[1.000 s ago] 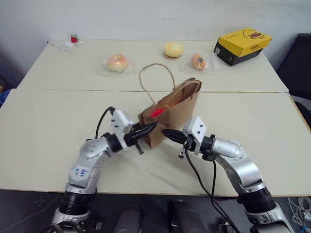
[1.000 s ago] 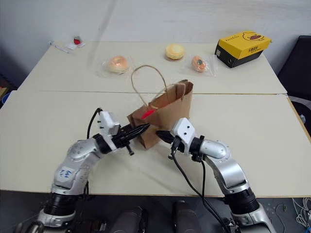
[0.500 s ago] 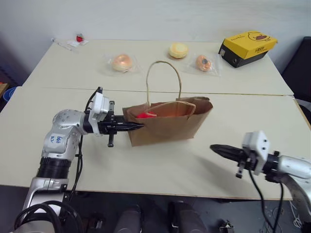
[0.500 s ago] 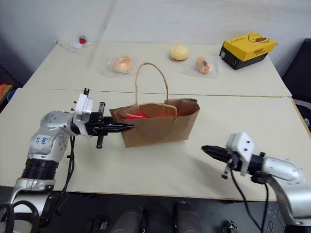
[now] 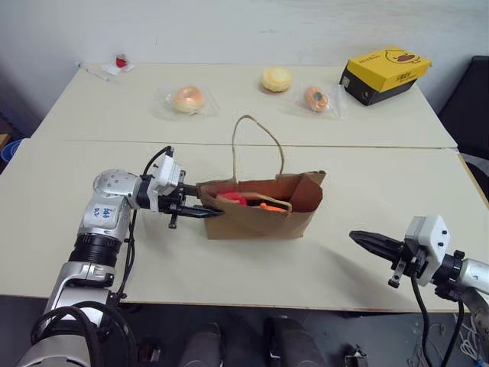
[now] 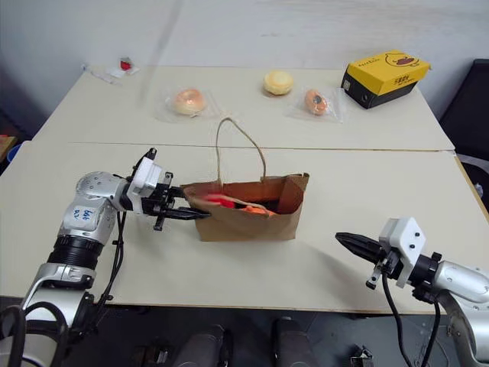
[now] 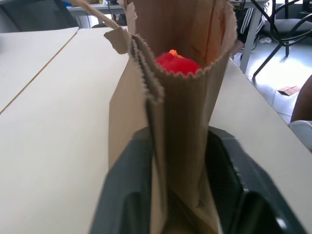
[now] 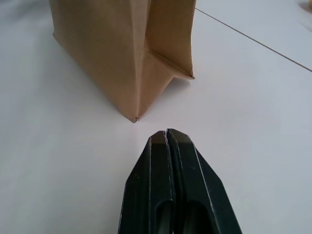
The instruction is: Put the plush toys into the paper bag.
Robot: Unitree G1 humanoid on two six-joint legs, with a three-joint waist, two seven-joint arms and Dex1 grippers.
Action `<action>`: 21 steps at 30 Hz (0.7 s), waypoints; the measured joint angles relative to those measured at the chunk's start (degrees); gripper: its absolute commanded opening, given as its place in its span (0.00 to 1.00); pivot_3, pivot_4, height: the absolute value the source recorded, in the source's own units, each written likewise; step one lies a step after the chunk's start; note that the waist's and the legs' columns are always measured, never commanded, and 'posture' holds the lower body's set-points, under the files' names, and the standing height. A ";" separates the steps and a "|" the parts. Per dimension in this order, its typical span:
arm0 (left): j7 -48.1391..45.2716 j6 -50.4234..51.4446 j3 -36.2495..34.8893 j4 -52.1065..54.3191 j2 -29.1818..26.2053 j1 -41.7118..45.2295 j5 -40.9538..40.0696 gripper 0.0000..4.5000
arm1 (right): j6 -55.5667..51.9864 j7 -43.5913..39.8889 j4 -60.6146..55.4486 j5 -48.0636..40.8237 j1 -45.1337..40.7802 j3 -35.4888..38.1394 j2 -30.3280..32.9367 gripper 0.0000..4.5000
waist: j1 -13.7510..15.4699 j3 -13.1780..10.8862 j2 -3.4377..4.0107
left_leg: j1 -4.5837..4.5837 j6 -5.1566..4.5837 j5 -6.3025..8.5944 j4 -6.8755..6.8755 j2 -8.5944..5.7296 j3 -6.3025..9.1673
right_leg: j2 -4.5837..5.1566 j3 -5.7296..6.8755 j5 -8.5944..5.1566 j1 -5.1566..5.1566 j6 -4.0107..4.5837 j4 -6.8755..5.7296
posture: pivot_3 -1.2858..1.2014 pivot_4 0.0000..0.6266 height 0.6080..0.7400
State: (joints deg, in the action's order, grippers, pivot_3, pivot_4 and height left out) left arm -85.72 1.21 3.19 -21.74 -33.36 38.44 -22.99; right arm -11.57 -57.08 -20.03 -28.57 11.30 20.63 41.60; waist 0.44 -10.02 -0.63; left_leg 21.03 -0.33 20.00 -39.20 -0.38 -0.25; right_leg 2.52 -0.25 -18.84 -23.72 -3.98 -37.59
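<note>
The brown paper bag [image 5: 263,208] stands upright near the middle of the near table [image 5: 229,260], mouth open, one tan string handle [image 5: 257,145] arching above it. Inside, the red plush toy [image 5: 231,199] sits toward the bag's left end and the orange plush toy [image 5: 269,206] lies just beside it on the right; both show over the rim.

The left gripper [image 5: 205,212] reaches level from the left, and its fingers [image 7: 127,195] are parted on either side of the bag's left edge; whether they press the paper I cannot tell. The right gripper [image 5: 365,240] hangs over the table's near right part, well apart from the bag, pointing left toward it with its fingers pressed together on nothing.

On the far table lie three round pastries, two of them in clear wrappers [image 5: 186,99], and a yellow-and-black cardboard box [image 5: 384,72] printed with a cartoon duck face. Its writing cannot be read.
</note>
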 measured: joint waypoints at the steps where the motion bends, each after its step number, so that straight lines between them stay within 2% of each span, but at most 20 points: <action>1: 0.44 0.06 -0.21 1.04 -0.28 -0.80 0.00 0.63 | 0.14 0.10 -0.14 -0.29 -0.09 0.00 -0.26 0.00 | 0.00 0.00 0.00 | 0.00 0.00 0.00 0.00 0.00 0.01 | 0.00 0.00 0.00 0.00 0.00 0.00 | 0.52 0.24 1.00; 2: 1.04 0.10 -0.52 1.37 -0.49 -1.39 0.00 0.69 | -0.01 0.32 -0.14 -0.82 -0.33 -0.01 -0.55 0.00 | -0.06 0.00 0.00 | 0.00 0.00 0.00 0.00 0.01 0.02 | 0.00 0.01 0.00 0.00 0.00 -0.01 | 0.52 0.24 1.00; 3: 1.96 0.11 -1.20 1.83 -0.76 -2.13 -0.04 0.77 | -1.03 0.41 -0.16 -2.08 -0.66 -0.03 -0.62 0.04 | -0.16 0.00 0.00 | 0.00 0.01 0.00 0.00 0.01 0.02 | 0.00 0.00 0.00 -0.01 0.00 -0.02 | 0.52 0.24 1.00; 6: 3.83 0.61 -3.29 3.47 -2.74 -4.12 -0.14 0.99 | -3.37 0.18 -0.17 -3.96 -0.96 -0.12 -0.43 0.21 | -0.42 0.00 0.00 | 0.00 0.01 0.00 0.00 0.02 0.04 | 0.00 0.02 0.00 -0.01 0.00 -0.02 | 0.52 0.24 1.00; 16: 9.90 2.49 -12.87 11.62 -10.67 -17.72 -1.43 1.00 | -2.04 -2.90 1.43 -4.05 -5.54 -0.04 2.63 0.99 | -0.49 0.01 0.02 | -0.05 -0.05 0.03 0.02 0.03 0.04 | 0.07 0.02 0.00 0.01 0.00 0.15 | 0.52 0.24 1.00; 21: 13.68 3.07 -14.60 13.01 -9.40 -20.07 -1.67 1.00 | -0.54 -3.71 5.80 -2.29 -8.19 -0.32 3.09 0.99 | 0.21 0.01 0.02 | -0.03 -0.06 0.04 0.02 0.01 0.03 | 0.12 0.03 0.00 0.04 0.00 0.15 | 0.52 0.24 1.00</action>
State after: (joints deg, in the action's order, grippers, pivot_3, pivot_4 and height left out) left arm -72.04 4.28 -11.41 -8.73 -42.77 18.37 -24.66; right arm -12.10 -60.78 -14.23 -30.87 3.11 20.31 44.69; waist 0.65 -10.01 -0.61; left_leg 21.00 -0.39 20.04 -39.19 -0.37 -0.22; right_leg 2.64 -0.22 -18.84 -23.68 -3.98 -37.44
